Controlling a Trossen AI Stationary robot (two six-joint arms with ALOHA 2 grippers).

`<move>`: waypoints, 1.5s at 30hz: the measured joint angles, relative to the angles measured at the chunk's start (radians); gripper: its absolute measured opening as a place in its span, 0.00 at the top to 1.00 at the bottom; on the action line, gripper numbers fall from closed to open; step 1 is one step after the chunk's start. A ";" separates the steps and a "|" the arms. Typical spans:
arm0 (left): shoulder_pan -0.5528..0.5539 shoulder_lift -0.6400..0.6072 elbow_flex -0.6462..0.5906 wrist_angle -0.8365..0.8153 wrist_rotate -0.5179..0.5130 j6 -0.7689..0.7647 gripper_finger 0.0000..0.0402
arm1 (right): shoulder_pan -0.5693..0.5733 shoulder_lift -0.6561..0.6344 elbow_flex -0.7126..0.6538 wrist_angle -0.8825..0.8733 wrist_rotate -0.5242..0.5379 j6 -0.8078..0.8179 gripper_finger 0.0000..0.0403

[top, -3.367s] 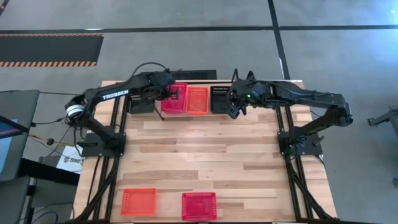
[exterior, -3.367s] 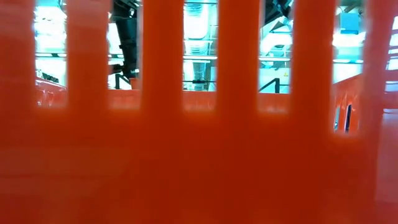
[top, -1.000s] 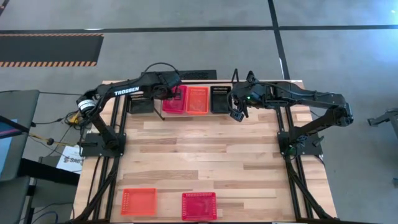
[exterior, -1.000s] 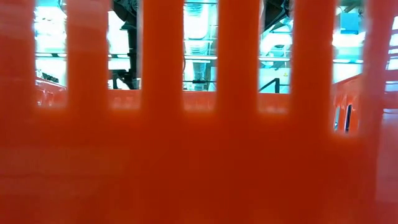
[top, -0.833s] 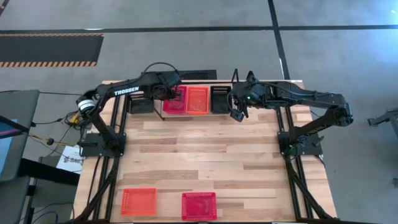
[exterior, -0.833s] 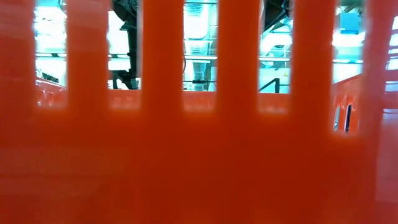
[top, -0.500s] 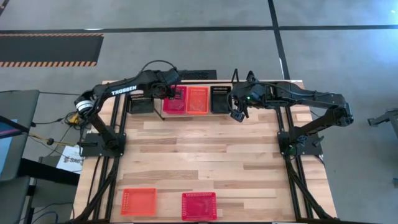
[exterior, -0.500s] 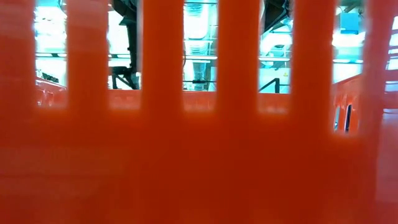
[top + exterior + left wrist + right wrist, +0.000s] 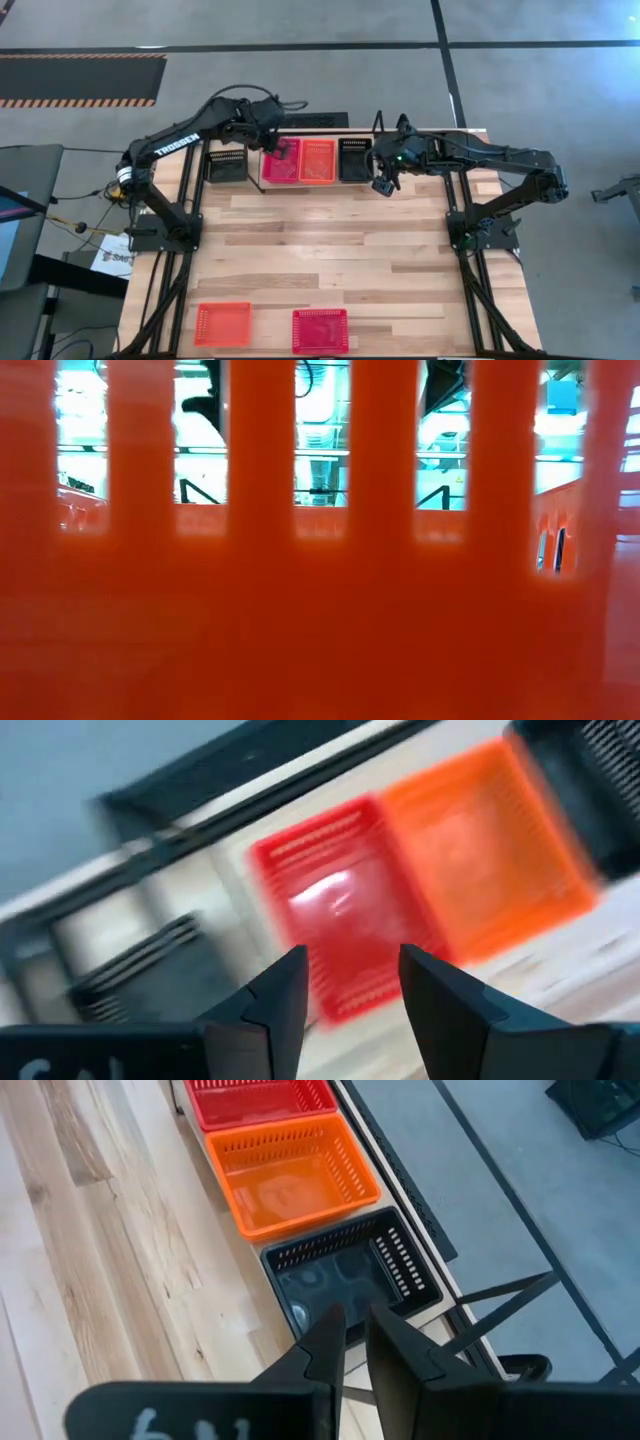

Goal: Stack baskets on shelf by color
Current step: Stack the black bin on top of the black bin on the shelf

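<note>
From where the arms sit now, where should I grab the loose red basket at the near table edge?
Take the red basket by one long rim wall, coming straight down, one claw finger inside and one outside. It sits flat, open side up, its walls clear of the orange basket beside it.

Red basket (image 9: 281, 160), orange (image 9: 318, 160), black (image 9: 354, 159) — side by side on shelf (image 9: 300, 182).

— What colours sit on my shelf (image 9: 325, 121)?
— A red basket (image 9: 281, 160), an orange basket (image 9: 318, 160), a black basket (image 9: 353, 159), all mesh-walled.
— And my tabletop (image 9: 330, 250)?
— Pale striped wood.
</note>
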 joint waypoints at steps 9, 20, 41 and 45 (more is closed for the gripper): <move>-0.084 -0.100 0.022 -0.200 0.073 0.145 0.64 | 0.001 0.000 0.000 -0.006 -0.031 0.000 0.84; -0.042 -0.328 -0.361 -0.217 0.091 0.302 0.64 | 0.002 0.000 0.000 0.002 -0.048 0.065 0.84; 0.188 -0.273 -0.823 0.074 0.009 0.790 0.70 | 0.072 0.000 0.000 0.247 -0.487 0.116 0.84; 0.240 -0.173 -0.840 0.096 0.010 0.871 0.70 | 0.122 -0.008 0.000 0.366 -0.550 0.111 0.84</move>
